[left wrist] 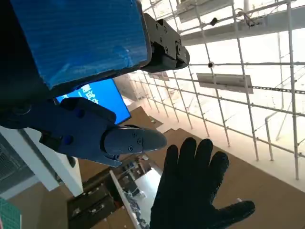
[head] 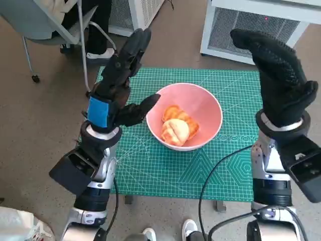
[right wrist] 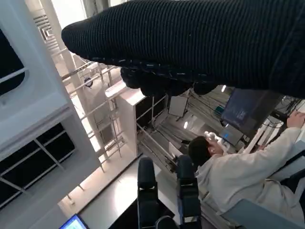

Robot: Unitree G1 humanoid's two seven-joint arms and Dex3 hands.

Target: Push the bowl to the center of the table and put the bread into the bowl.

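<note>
Pink bowl point(head: 208, 108) holding bread point(head: 176, 128), both hands raised, empty

Head camera steeply down on table point(head: 150, 181); wrist cameras face upward, roomward.

A pink bowl point(head: 200, 108) holds golden-orange bread point(head: 178, 128) on a green gridded mat point(head: 200, 170), between black fingers point(head: 133, 47).

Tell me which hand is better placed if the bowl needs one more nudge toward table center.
Left, probably. The left hand is raised right beside the pink bowl, its lower finger reaching toward the rim, holding nothing. The right hand is lifted clear, farther off. The bread already lies inside, and the bowl looks roughly centered.
</note>
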